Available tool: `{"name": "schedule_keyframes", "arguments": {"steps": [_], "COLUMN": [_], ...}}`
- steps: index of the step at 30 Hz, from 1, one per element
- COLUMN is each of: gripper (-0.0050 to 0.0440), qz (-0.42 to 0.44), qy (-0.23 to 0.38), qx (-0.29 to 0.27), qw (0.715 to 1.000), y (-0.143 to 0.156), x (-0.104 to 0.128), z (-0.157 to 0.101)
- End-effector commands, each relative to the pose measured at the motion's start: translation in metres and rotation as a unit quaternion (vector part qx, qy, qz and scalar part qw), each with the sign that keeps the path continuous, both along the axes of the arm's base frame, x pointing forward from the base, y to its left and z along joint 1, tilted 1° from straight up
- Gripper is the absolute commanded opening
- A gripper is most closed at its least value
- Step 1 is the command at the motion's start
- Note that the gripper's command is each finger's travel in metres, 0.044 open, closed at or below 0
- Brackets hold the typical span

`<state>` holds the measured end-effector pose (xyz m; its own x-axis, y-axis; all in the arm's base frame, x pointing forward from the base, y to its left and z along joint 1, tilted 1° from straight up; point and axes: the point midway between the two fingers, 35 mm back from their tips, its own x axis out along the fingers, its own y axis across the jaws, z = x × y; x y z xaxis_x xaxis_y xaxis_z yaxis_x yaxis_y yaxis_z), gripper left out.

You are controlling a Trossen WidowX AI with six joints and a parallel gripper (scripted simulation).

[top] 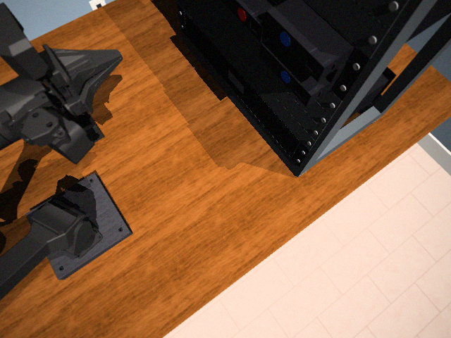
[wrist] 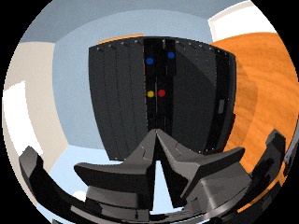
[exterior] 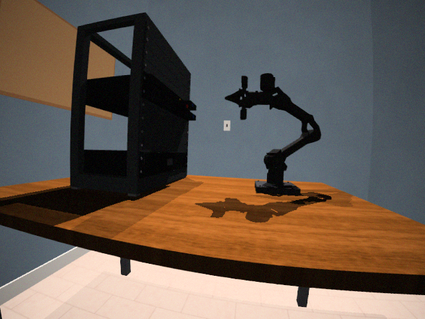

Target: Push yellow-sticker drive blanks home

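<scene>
The black rack (top: 365,88) (exterior: 134,103) (wrist: 119,100) stands on the wooden table (top: 204,232) (exterior: 274,233). In the wrist view its front shows a yellow sticker (wrist: 151,93) beside a red sticker (wrist: 163,93), and two blue stickers (wrist: 149,60) (wrist: 170,55) further along. The top view shows the red sticker (top: 241,13) and both blue stickers (top: 285,39) (top: 285,77) on blanks that stand out; the yellow one is hidden there. My gripper (top: 119,58) (exterior: 227,98) (wrist: 155,133) is shut and empty. It hangs in the air well back from the rack front, pointing at it.
The arm's base plate (top: 109,218) (exterior: 276,189) is bolted to the table, away from the rack. The table's edge (top: 276,247) runs close to the rack's near corner. A white wall plate (exterior: 226,125) is on the far wall.
</scene>
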<state>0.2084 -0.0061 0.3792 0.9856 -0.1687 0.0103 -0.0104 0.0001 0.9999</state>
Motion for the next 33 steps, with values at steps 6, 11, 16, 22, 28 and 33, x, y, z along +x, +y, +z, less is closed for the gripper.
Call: {"name": "schedule_keyframes", "arguments": {"steps": [6, 11, 16, 22, 28, 33], "gripper": [0.0000, 0.0000, 0.0000, 0.0000, 0.0000, 0.0000], "qz": [-0.005, -0.005, -0.005, -0.005, -0.005, -0.005], "qy": [0.001, 0.001, 0.001, 0.001, 0.001, 0.001], "qx": [-0.001, -0.001, -0.001, -0.001, -0.001, -0.001], "qw": [1.000, 1.000, 1.000, 1.000, 1.000, 1.000], "y": [0.003, 0.004, 0.004, 0.004, 0.004, 0.004], "x": [-0.015, -0.018, -0.019, -0.020, -0.020, -0.020], "z": [-0.001, -0.001, -0.002, -0.002, -0.002, -0.002]}}
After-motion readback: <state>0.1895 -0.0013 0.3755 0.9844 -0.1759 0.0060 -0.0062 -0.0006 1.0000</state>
